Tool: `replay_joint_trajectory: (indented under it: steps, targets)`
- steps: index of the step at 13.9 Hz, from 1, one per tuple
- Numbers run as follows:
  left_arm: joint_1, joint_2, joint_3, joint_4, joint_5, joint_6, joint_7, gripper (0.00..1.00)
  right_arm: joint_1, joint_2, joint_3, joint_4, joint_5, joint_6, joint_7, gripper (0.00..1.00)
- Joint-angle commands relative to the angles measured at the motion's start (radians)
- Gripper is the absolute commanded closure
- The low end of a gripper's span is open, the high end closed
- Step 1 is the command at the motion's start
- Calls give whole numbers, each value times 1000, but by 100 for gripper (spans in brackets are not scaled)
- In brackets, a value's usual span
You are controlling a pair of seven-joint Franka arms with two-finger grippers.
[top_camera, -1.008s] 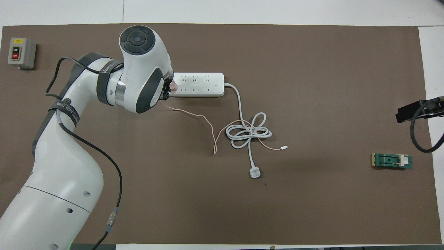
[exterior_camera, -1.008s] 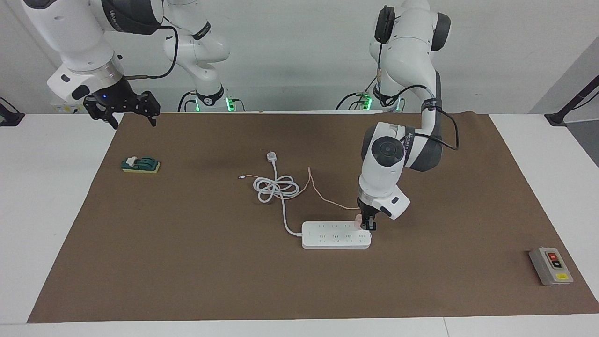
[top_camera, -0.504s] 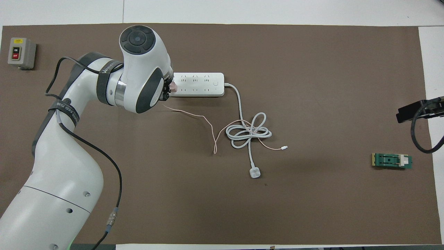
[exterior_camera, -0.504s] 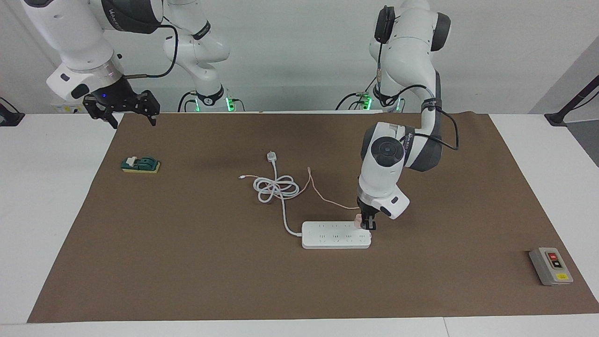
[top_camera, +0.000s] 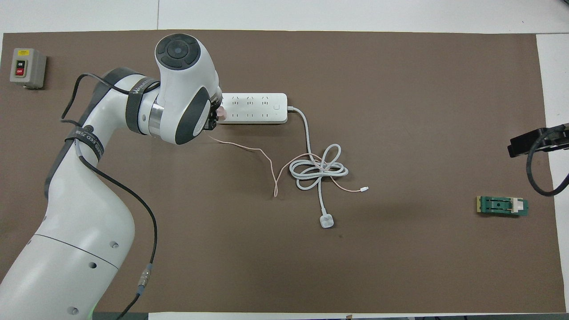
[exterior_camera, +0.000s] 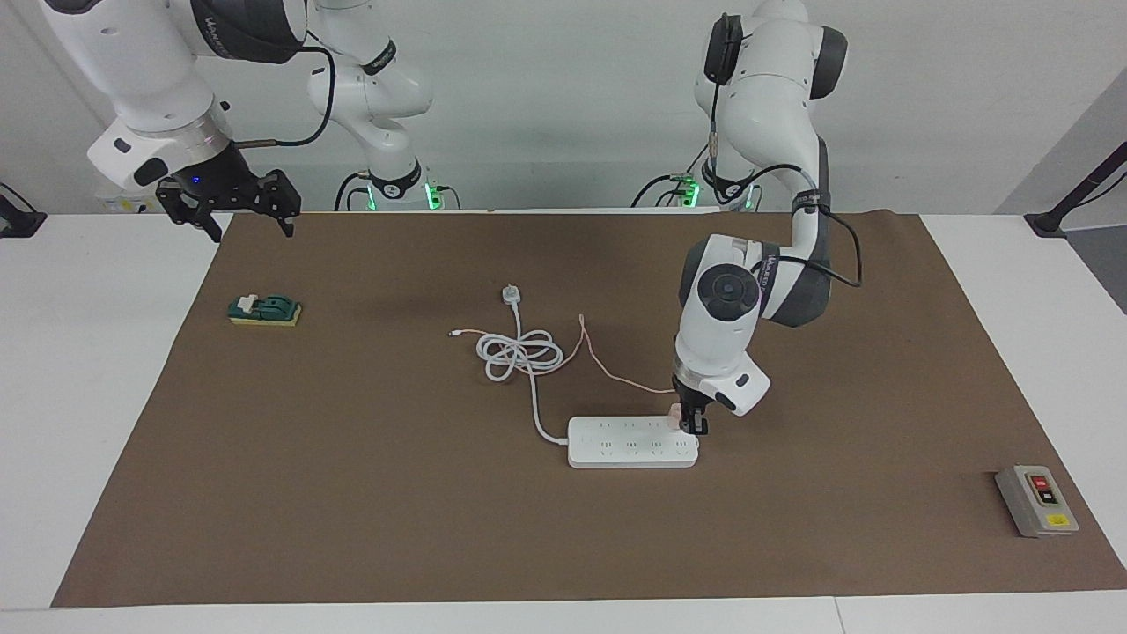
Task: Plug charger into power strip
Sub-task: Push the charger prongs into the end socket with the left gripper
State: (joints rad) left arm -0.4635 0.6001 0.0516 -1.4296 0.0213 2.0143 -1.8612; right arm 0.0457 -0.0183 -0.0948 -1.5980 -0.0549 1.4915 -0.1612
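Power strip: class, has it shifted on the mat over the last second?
No. The power strip keeps its distance from its coiled cord and the grey box.

My arms' shells [exterior_camera: 718, 335] look like glossy white plastic. The power strip [exterior_camera: 632, 442] is smooth white plastic with a soft sheen. A matt brown paper-like sheet [exterior_camera: 352, 493] covers the surface.

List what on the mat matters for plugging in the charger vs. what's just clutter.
In play:
- charger, at the power strip's end socket
- power strip
- left gripper, down on the charger

Lying about:
- grey switch box, at the left arm's end
- green block, at the right arm's end
- right gripper, waiting over the mat's edge
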Motion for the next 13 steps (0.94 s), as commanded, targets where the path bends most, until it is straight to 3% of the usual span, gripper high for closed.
replay_joint_trajectory:
  steps: [1, 7, 13]
  targets:
    - [0, 17, 5, -6, -6, -23, 4, 100, -9, -12, 10, -5, 17, 1, 8, 0]
    - [-7, 66, 7, -2, -1, -9, -6, 100, -9, -18, 29, -8, 17, 0, 8, 0]
    - [2, 61, 7, 1, 0, -11, 13, 100, -9, -20, 29, -8, 17, -2, 9, 0]
